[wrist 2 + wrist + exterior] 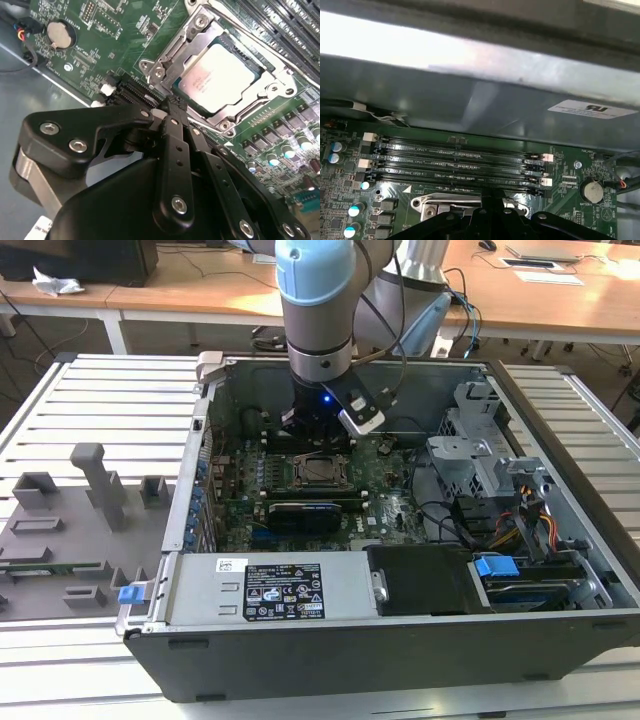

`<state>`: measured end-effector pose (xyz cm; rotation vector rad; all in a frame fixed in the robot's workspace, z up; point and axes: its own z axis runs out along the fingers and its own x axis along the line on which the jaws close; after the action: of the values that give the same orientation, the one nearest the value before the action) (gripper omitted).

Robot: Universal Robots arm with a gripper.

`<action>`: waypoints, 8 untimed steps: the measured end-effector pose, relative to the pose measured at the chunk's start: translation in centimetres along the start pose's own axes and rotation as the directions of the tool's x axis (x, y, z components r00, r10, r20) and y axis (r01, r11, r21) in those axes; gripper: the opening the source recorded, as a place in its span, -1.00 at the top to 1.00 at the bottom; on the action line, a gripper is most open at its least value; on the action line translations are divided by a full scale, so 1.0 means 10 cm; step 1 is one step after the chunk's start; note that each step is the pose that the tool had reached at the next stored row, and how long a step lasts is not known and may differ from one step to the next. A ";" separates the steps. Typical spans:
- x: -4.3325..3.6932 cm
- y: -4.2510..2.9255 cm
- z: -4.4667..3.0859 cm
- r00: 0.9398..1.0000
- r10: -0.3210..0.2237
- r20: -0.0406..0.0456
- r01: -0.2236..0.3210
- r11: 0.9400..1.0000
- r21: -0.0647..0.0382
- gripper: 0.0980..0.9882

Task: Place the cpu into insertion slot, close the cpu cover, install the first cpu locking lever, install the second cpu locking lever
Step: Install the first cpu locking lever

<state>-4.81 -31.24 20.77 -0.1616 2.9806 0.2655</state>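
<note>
cpu [217, 75] seated in insertion slot [299, 472], cpu cover [172, 52] down. Gripper [169, 106] at slot's 12 o'clock in exterior view, jaws clenched, apparently empty. Both latch steps: can't tell if done.

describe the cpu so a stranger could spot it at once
Inside the open computer case, find the green circuit board. Near its middle lies a silvery metal frame, beside long black slots. The cpu is the flat square showing through the frame's window, the only smooth pale face there.

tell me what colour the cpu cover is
Silvery grey metal; the cpu cover shows best in the second wrist view, framing the pale cpu.
</note>
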 end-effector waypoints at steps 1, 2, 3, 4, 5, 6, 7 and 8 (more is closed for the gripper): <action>0.000 0.004 0.002 1.000 0.002 0.000 -0.002 1.000 0.002 0.98; -0.001 0.009 0.003 1.000 0.004 0.000 -0.004 1.000 0.005 0.98; -0.001 0.017 0.006 1.000 0.006 0.000 -0.006 1.000 0.008 0.98; -0.002 0.024 0.008 1.000 0.007 0.000 -0.007 1.000 0.009 0.98; -0.003 0.041 0.012 1.000 0.007 0.000 -0.007 1.000 0.012 0.98; -0.005 0.055 0.015 1.000 0.007 0.000 -0.007 1.000 0.013 0.98; -0.006 0.074 0.018 1.000 0.007 0.000 -0.007 1.000 0.015 0.98; -0.008 0.090 0.022 1.000 0.007 0.000 -0.007 1.000 0.017 0.98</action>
<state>-4.82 -30.32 20.73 -0.1495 2.9833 0.2407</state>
